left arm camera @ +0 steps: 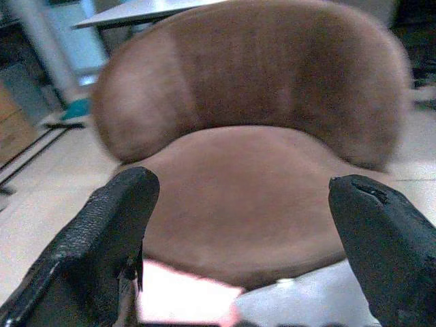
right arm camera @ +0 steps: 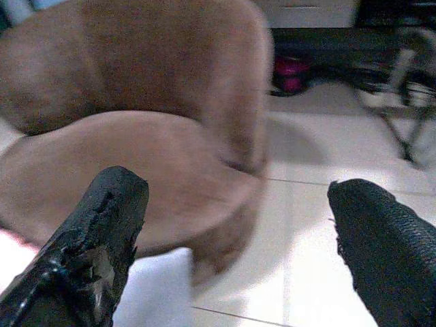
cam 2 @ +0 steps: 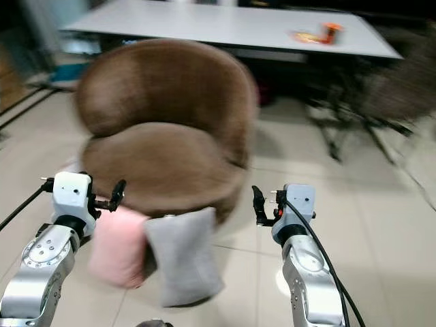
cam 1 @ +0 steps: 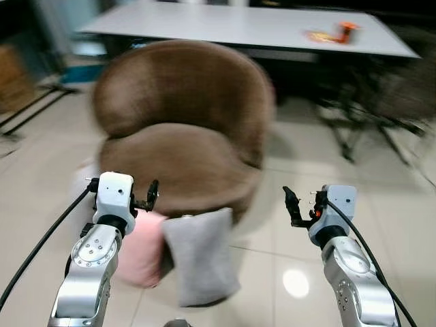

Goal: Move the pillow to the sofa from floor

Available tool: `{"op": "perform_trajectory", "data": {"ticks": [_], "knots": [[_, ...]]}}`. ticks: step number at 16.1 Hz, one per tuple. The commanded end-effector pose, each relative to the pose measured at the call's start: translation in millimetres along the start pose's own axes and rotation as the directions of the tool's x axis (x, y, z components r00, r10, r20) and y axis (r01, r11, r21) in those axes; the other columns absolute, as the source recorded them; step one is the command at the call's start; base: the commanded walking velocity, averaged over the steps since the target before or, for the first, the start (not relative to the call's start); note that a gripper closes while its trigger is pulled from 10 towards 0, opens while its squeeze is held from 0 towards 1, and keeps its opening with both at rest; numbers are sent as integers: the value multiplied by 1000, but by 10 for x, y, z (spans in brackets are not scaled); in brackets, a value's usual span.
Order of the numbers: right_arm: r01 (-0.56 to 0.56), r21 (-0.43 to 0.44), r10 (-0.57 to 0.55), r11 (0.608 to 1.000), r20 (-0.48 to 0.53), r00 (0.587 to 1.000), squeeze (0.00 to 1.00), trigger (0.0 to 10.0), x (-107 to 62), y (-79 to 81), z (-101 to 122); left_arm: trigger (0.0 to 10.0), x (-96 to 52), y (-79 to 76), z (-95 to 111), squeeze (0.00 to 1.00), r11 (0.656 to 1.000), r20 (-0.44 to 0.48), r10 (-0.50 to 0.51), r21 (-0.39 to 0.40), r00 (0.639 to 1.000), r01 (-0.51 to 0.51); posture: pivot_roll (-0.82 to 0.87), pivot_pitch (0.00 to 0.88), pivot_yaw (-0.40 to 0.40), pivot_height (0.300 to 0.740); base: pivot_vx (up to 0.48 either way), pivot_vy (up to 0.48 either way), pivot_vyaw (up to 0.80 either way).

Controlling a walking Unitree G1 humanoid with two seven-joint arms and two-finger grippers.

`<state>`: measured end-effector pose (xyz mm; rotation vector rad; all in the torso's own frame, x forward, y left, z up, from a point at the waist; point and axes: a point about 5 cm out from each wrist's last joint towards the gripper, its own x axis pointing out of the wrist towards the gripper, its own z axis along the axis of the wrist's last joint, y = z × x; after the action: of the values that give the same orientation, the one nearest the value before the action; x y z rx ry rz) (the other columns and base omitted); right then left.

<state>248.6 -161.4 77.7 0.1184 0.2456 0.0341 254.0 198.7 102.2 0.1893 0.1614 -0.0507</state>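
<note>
Pale floor tiles [cam 1: 409,225] still hold the grey pillow [cam 1: 201,255] and pink pillow [cam 1: 142,248], leaning against the brown sofa [cam 1: 180,129] front, so nothing is moved yet; left gripper [cam 1: 142,195] and right gripper [cam 1: 304,206] hover spread and empty before the sofa

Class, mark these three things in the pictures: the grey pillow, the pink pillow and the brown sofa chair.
grey pillow [cam 1: 201,255]: left eye view, middle of its face.
pink pillow [cam 2: 117,246]: right eye view, centre of its front.
brown sofa chair [cam 1: 178,162]: left eye view, seat cushion.
</note>
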Motion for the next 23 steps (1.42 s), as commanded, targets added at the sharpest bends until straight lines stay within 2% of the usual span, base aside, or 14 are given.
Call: {"op": "perform_trajectory", "data": {"ticks": [1,4,7,8,9,10,13,17,19,20,23], "knots": [[-9,8,9,1000,14,1000,1000,10000,34,45,17,10000,3,9,25,0,1000,16,-3,15,1000,3,-113,0,5,740,0,-480,800],[-13,-1,13,1000,11,1000,1000,10000,78,98,-6,10000,2,11,17,0,1000,26,-6,21,1000,5,-110,0,0,740,0,-477,800],[7,4,-7,1000,32,999,1000,10000,60,59,33,10000,-23,23,59,0,1000,65,12,12,998,-13,-98,0,-13,740,0,0,0],[10,5,-10,1000,35,999,1000,10000,61,54,32,10000,-28,22,67,0,999,77,8,33,997,-10,-97,0,-14,740,0,0,0],[6,3,-6,1000,45,999,941,10000,63,63,34,10000,-48,8,71,0,997,98,-18,74,995,11,-90,0,-17,740,0,0,0],[1,-2,-1,1000,48,999,0,10000,70,82,36,10000,-55,9,69,0,997,99,-25,80,995,17,-87,0,-15,740,0,0,0],[0,-24,1,1000,35,999,0,10000,93,104,5,10000,-23,26,109,0,999,108,-19,44,994,15,-79,0,-14,740,220,0,0],[21,-54,-19,998,42,999,0,10000,123,105,42,10000,14,23,137,0,999,115,-27,50,993,21,-90,0,-10,740,339,0,800],[53,-34,-52,998,43,998,0,10000,156,55,47,10000,42,21,153,0,999,116,-27,43,993,22,-94,0,-6,740,341,0,0],[51,-33,-49,998,41,998,0,10000,169,53,55,10000,60,41,160,0,1000,120,-2,13,993,1,-94,0,-7,740,337,0,0],[49,-45,-47,998,45,998,0,10000,195,67,81,10000,79,67,167,0,1000,119,7,9,993,-8,-101,0,-5,740,341,0,0]]}}
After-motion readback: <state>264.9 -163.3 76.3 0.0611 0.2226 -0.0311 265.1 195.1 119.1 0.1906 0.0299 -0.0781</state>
